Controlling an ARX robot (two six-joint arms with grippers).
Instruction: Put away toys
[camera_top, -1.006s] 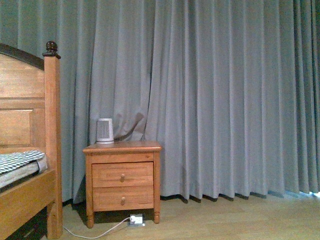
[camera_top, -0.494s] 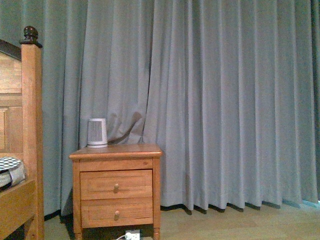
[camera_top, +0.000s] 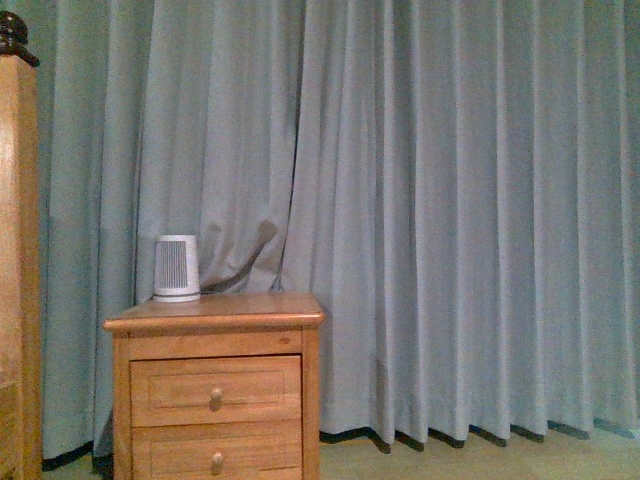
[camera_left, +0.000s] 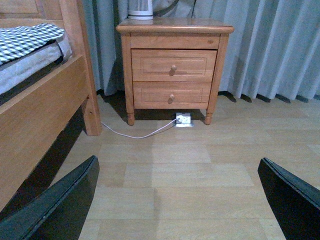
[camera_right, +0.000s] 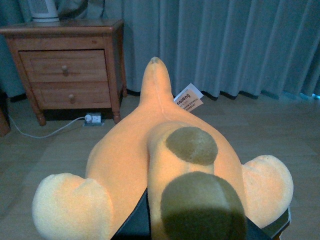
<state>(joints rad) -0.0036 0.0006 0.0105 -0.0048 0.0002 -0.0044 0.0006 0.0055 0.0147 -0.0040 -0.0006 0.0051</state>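
In the right wrist view my right gripper is shut on the yellow-orange plush toy. The toy fills the lower half of that view, with two pale stubby limbs, dark round patches and a small white tag. It hangs above the wooden floor. In the left wrist view my left gripper is open and empty; its dark fingers frame bare floor boards. Neither gripper nor the toy shows in the front view.
A wooden nightstand with two drawers stands against grey curtains, with a small white ribbed device on top. A bed frame with a checked cover is beside it. A white cable and power strip lie under the nightstand.
The front view has closed in and shifted: the nightstand looks larger and lower left, the bed post has slid to the left edge, and the floor has nearly left the frame.
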